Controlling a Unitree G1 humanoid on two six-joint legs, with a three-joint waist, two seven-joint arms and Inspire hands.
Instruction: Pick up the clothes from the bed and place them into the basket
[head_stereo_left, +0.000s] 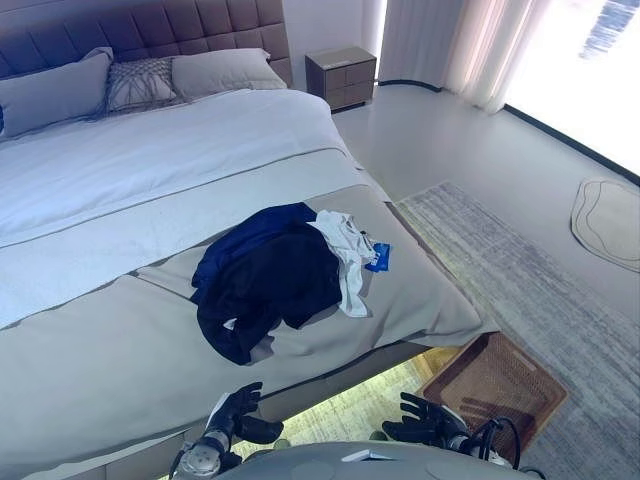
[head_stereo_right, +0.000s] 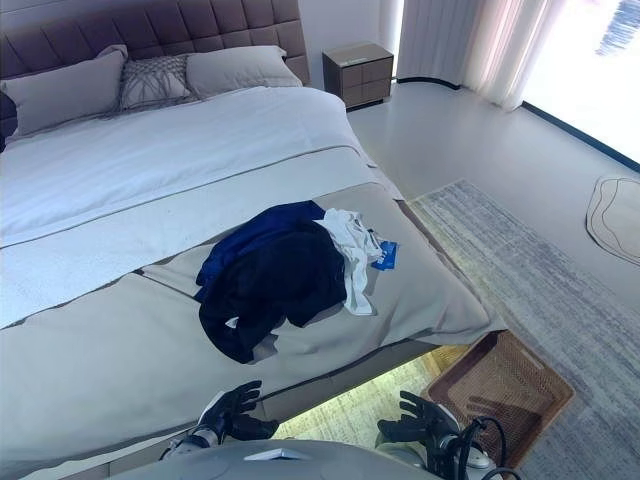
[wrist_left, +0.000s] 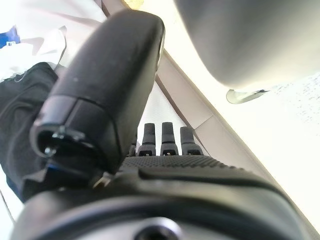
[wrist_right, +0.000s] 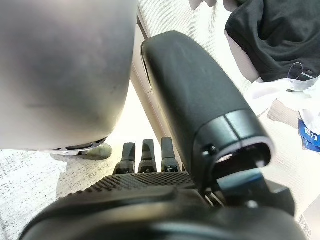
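A heap of clothes lies on the grey bed near its foot: a black garment over a dark blue one, with a white garment and a small blue tag at its right. A brown woven basket stands on the floor by the bed's right foot corner. My left hand hangs low in front of the bed's foot, fingers straight and holding nothing. My right hand hangs low just left of the basket, fingers relaxed and holding nothing. The black garment also shows in the right wrist view.
Pillows and a tufted headboard are at the far end of the bed. A bedside cabinet stands beyond the bed's right side. A grey rug covers the floor right of the bed, with a small pale mat and curtains further off.
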